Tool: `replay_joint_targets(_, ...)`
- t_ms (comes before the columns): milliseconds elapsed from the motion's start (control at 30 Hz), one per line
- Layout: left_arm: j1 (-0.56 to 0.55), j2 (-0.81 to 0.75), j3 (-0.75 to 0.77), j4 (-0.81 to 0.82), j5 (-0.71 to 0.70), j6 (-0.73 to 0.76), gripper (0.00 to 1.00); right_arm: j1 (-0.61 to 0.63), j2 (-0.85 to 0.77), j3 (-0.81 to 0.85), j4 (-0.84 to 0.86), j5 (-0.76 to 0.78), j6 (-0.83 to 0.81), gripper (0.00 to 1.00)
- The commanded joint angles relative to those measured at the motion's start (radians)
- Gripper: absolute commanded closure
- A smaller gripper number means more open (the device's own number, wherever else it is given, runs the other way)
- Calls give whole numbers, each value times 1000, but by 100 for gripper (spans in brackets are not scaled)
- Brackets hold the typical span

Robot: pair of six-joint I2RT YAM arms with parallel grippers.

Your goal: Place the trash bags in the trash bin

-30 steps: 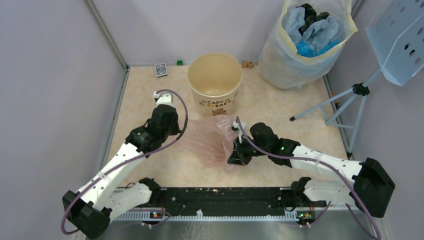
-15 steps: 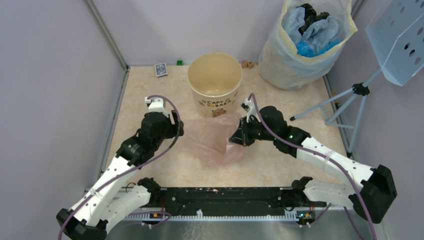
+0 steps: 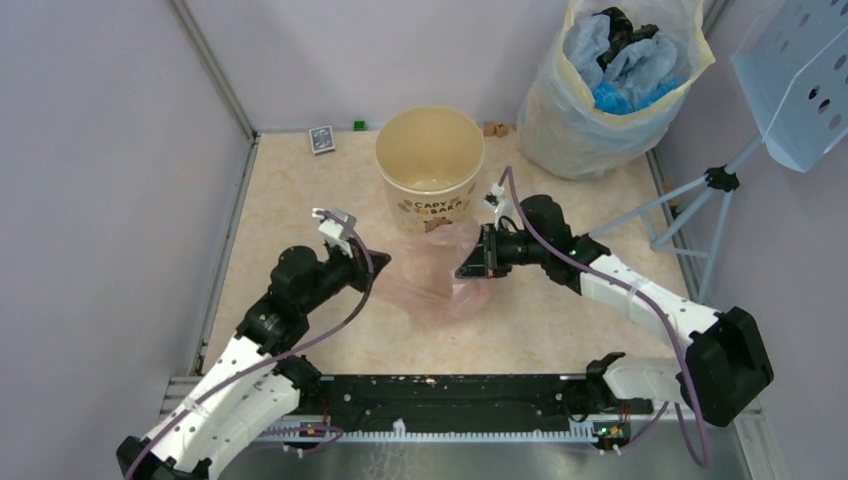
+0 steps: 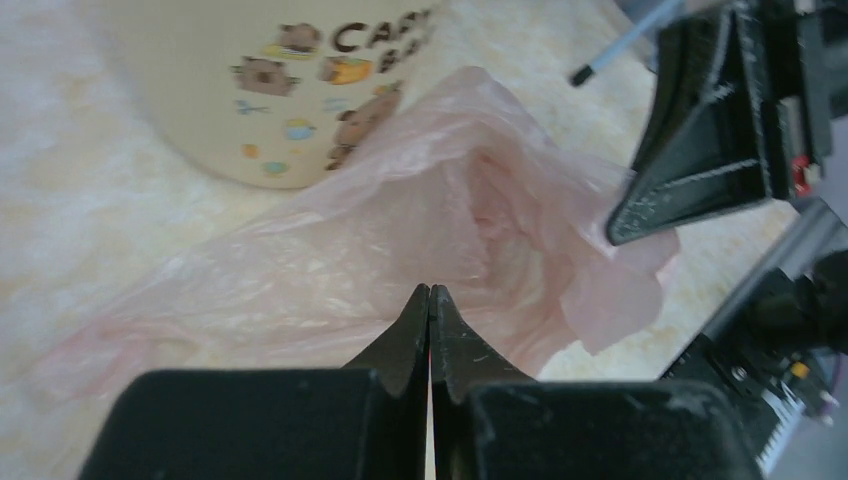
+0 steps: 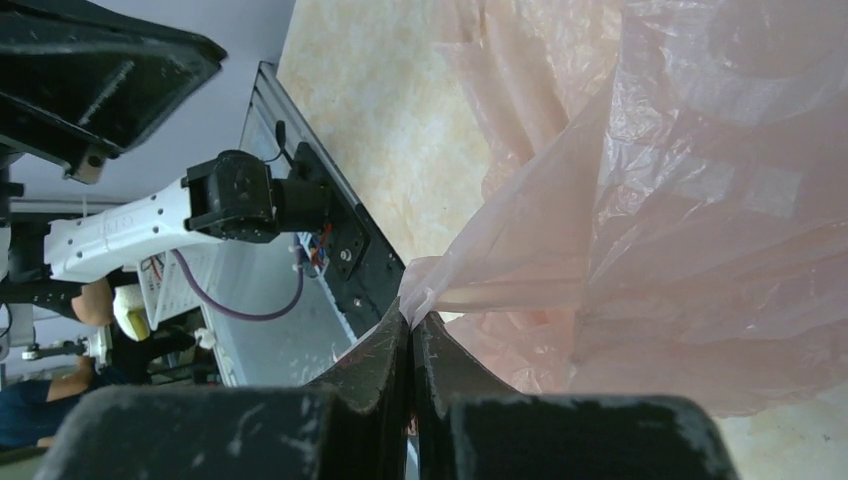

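Observation:
The pale-pink trash bag [image 3: 430, 285] hangs crumpled between my two grippers, just in front of the cream trash bin [image 3: 432, 205], which stands upright and open. My left gripper [image 3: 374, 270] points right and is shut at the bag's left edge; in the left wrist view its tips [image 4: 430, 290] meet against the film [image 4: 400, 230], below the bin's print [image 4: 250, 90]. My right gripper [image 3: 466, 266] is shut on the bag's right edge, held up off the table; the right wrist view shows the pinched fold at its tips [image 5: 412, 318] and the bag [image 5: 700, 200] spreading beyond.
A large whitish-yellow bag [image 3: 610, 90] with blue and black contents stands at the back right. A tripod [image 3: 690, 200] and a perforated panel [image 3: 800, 80] are at the right. A card deck [image 3: 321, 139], a green cube [image 3: 359, 125] and small blocks [image 3: 494, 128] lie by the back wall.
My right gripper has carried the bag's right edge up and toward the bin. My left arm has moved inward and turned to point right at the bag's left edge. The bag is bunched narrower.

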Motion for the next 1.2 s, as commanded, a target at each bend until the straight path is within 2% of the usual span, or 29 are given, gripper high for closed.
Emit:
replay_joint_targets(0,-7,79,-69,327,298,-18,100,-21,-5,34,-29,-61,-30,100)
replay_joint_targets(133,-71,185,-52,387,240,-7,100,-26,-8,45,-66,-69,-55,100)
replay_joint_targets(267,-192,293,-89,544,154,41,100,-27,-3,64,-112,-65,-89,100)
replay_joint_targets(400,-301,407,-162,751,135,170,100,-29,-3,77,-123,-93,-94,100)
replay_joint_targets(467,-347,453,-188,790,61,255,100,-30,-6,86,-131,-112,-95,100)
replay_joint_targets(600,-353,573,-175,810,7,302,100,-31,-14,104,-172,-129,-119,100)
replay_joint_targets(867,-353,845,-82,705,-81,214,100,-32,-18,128,-245,-137,-175,100)
replay_joint_targets(967,-353,869,-90,694,-84,199,100,-33,-42,159,-284,-117,-197,100)
replay_joint_targets(1167,-358,896,-84,632,-116,213,100,-41,-45,349,-509,-19,-307,100)
